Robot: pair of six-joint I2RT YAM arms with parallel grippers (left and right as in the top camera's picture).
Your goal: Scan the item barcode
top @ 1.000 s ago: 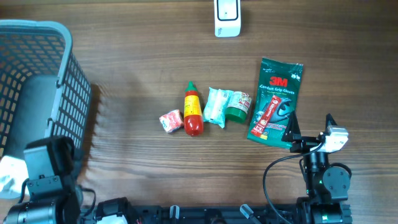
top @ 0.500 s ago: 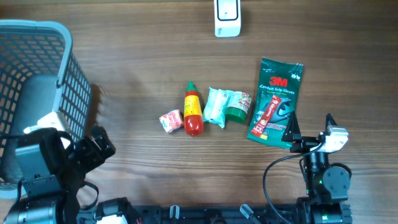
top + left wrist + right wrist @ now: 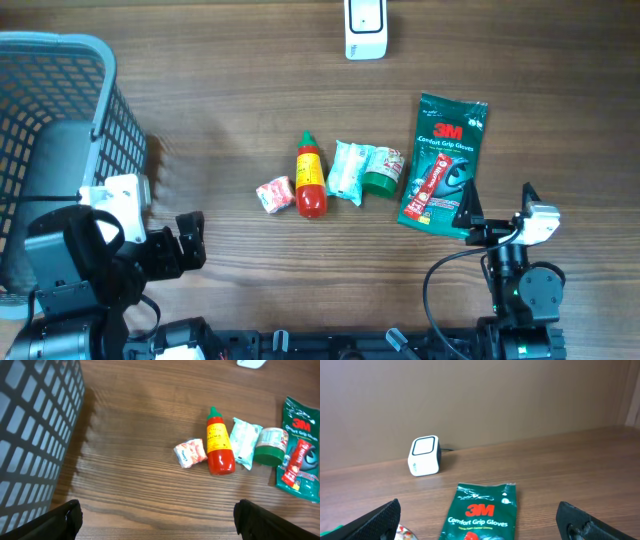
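While its jaws stand spread wide with nothing between them, the right gripper [image 3: 497, 208] sits just behind the near end of the green 3M glove packet [image 3: 443, 165]. The packet's long axis runs away from it, towards the white box-shaped barcode scanner [image 3: 365, 28] on the far side. The left gripper [image 3: 160, 519], likewise spread, is well apart from the red sauce bottle [image 3: 219, 447]; the right arm looks farther.

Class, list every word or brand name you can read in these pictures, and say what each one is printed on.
"3M": on the green glove packet.
"Comfort Grip Gloves": on the same packet, just under the brand.
Labels on the red bottle, the green-lidded jar and the small red-and-white packet: too blurred to read.
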